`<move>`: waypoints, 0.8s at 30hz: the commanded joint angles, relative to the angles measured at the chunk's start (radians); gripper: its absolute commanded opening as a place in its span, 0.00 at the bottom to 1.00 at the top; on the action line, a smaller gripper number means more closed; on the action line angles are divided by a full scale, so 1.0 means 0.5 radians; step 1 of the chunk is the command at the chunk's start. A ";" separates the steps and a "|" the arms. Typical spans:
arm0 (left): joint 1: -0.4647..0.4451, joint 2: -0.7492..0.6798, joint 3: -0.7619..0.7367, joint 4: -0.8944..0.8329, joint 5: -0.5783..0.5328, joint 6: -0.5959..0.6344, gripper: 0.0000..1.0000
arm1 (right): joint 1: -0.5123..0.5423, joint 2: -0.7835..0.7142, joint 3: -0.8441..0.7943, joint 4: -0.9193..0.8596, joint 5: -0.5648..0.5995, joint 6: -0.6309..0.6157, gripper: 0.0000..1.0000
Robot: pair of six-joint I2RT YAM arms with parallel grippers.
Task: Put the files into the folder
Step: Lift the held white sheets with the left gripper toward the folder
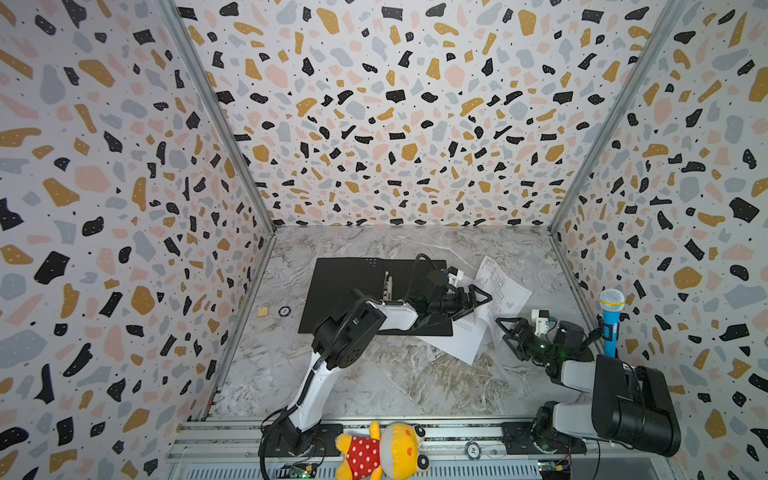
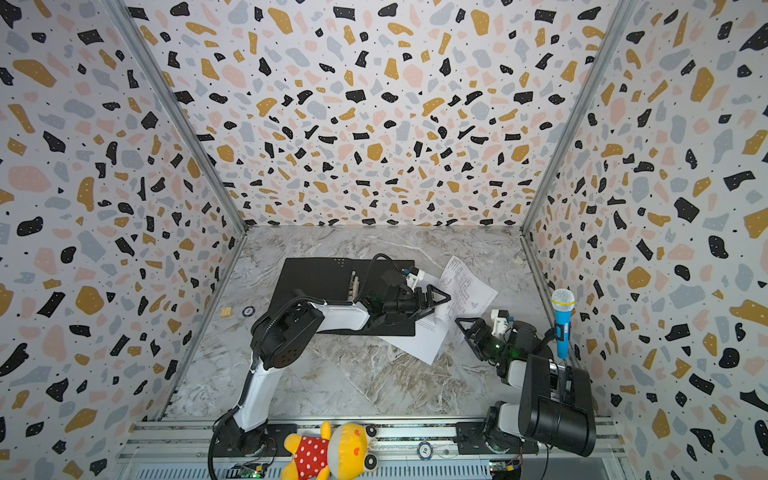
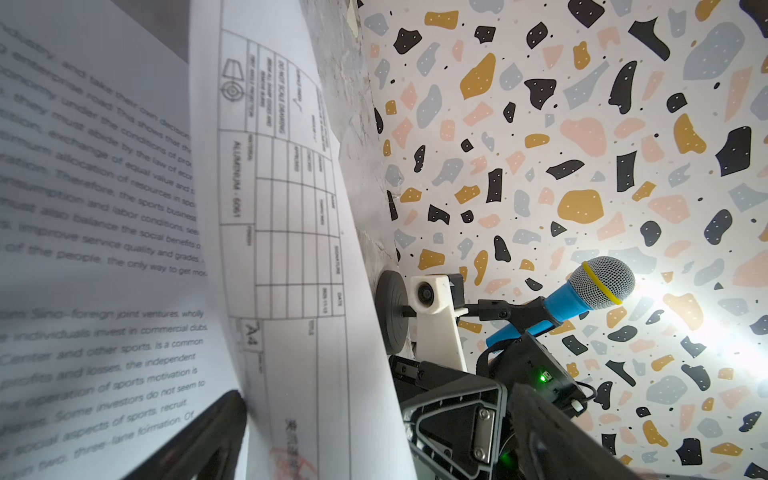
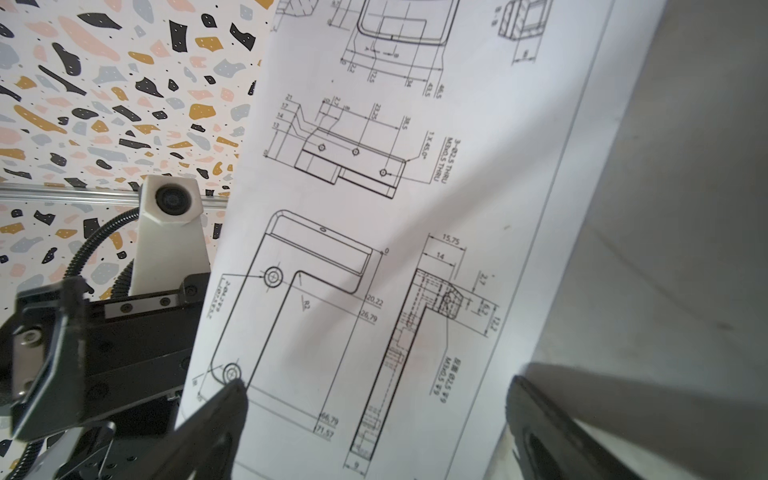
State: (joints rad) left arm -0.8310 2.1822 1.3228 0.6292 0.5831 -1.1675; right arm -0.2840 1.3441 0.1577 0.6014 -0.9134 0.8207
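Terrazzo-patterned walls (image 1: 374,124) close in a marbled surface (image 1: 374,374). At its middle in both top views the folder (image 1: 345,291) lies opened flat, black inside facing up. The files lie at its right edge, neither yet inside. The text sheet (image 1: 461,336) lies partly under the folder's lower right. The drawing sheet (image 1: 503,286) lies across it, further toward the upper right, and does not look quite flat.

The left gripper (image 1: 478,305) reaches across the folder to the sheets with its jaws spread wide, holding nothing. In the left wrist view the text sheet (image 3: 104,208) and the bowed drawing sheet (image 3: 282,208) fill the left of the frame. The right gripper (image 1: 505,332), low at the right of a top view, is also wide open and empty. In the right wrist view the drawing sheet (image 4: 353,249) lies between its two fingers (image 4: 216,415).

The step in hand seems to be taking hold of the sheets, probably the drawing sheet first. Next, one pair of jaws should close on a raised paper edge. The sheet can then be drawn leftward onto the black panel without buckling it or dragging the folder.
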 commanded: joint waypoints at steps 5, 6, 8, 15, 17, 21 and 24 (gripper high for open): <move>0.015 -0.055 -0.045 -0.026 -0.010 0.049 1.00 | -0.003 0.073 -0.101 -0.273 0.095 0.073 0.99; 0.012 -0.056 -0.041 -0.025 -0.010 0.052 1.00 | -0.003 0.073 -0.105 -0.263 0.085 0.078 0.99; 0.012 -0.057 -0.031 -0.053 -0.013 0.070 1.00 | -0.003 0.067 -0.107 -0.252 0.070 0.088 0.98; 0.012 -0.081 0.008 -0.329 -0.069 0.260 1.00 | -0.003 0.027 -0.116 -0.233 0.045 0.131 0.99; 0.014 -0.085 0.006 -0.384 -0.086 0.297 1.00 | -0.004 0.023 -0.113 -0.231 0.041 0.145 0.99; 0.013 -0.090 0.013 -0.435 -0.103 0.335 0.98 | -0.003 0.024 -0.114 -0.236 0.044 0.144 0.99; 0.012 -0.104 0.008 -0.449 -0.105 0.350 0.98 | -0.003 0.032 -0.122 -0.238 0.057 0.140 0.99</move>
State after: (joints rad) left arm -0.8303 2.1769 1.3132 0.4110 0.5385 -1.0298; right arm -0.2867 1.3384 0.1406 0.6327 -0.9363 0.8795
